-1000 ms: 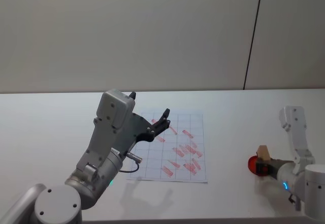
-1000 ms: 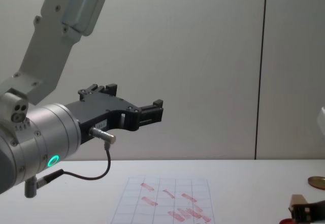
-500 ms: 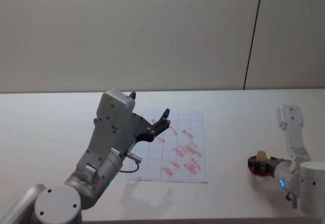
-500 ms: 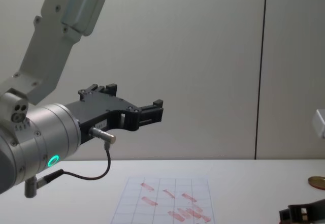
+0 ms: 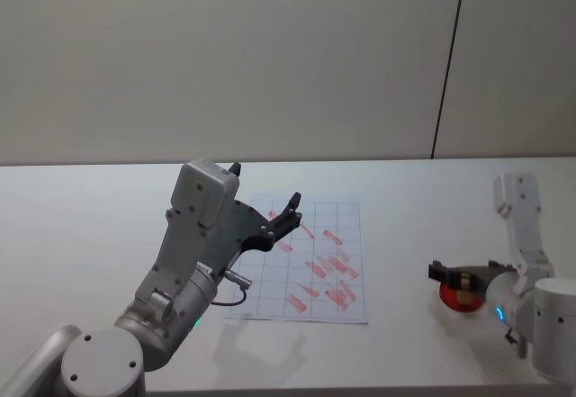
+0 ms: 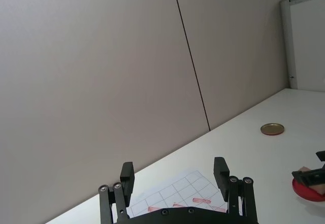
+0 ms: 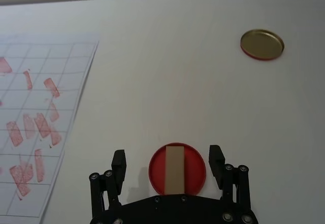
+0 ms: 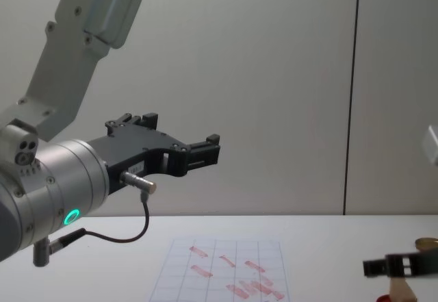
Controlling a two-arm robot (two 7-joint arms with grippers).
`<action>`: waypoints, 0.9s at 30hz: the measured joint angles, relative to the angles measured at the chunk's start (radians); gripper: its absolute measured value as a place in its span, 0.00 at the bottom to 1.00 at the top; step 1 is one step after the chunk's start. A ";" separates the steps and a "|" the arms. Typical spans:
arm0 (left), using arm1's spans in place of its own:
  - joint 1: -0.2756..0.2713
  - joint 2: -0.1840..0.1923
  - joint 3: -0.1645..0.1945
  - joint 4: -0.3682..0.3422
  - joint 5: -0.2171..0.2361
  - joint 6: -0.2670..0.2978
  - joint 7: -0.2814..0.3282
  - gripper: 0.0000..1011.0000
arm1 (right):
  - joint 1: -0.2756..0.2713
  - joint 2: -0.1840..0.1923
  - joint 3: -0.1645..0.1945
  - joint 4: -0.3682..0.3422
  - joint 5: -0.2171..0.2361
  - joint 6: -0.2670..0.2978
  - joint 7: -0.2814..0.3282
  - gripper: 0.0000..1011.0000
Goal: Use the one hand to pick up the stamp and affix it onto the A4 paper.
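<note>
Resting on red pad (image 7: 177, 169), stamp (image 7: 175, 169)

— Any text, label or number you can read from where you sit?

— None that I can read. The A4 paper (image 5: 310, 257) at my twelve o'clock carries red-pink marks inside a pale grid, but I make out no letters or figures in them, and they look the same through the right wrist camera.

— Anything printed on the arms?

— A small white label on the left gripper's side, its print too small to read.
</note>
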 joint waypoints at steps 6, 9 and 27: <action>0.000 0.000 0.000 0.000 0.000 0.000 0.000 0.98 | -0.020 0.003 0.001 -0.071 -0.004 -0.014 0.008 0.99; 0.000 0.000 0.000 0.000 0.000 0.000 0.000 0.98 | -0.033 0.006 0.001 -0.111 -0.007 -0.024 0.014 0.99; 0.000 0.000 0.000 0.000 0.000 0.000 0.000 0.98 | -0.110 0.047 0.004 -0.288 -0.062 -0.164 0.100 0.99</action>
